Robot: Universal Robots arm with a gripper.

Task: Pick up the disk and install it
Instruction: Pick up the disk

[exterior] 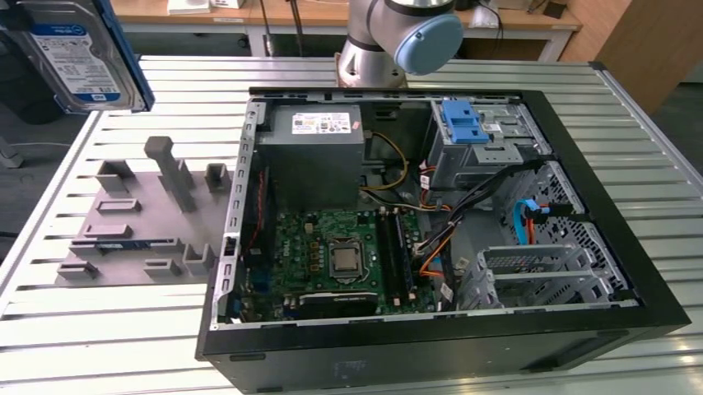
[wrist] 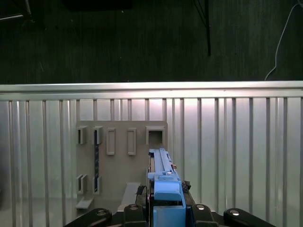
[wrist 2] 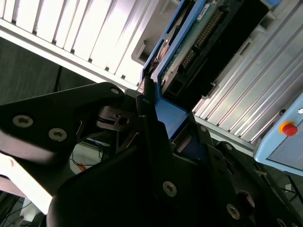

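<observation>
Disk hangs high over the slatted table, the gripper fingers clamped on its blue carrier frame, probably to leave the body free for sliding in, well apart from the grey slotted holder and the open computer case, where cables crowd the drive cage.

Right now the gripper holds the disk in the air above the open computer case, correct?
No. The gripper holds the disk in the air above the grey slotted fixture, beside the computer case; the first wrist view shows the fixture beneath it.
</observation>
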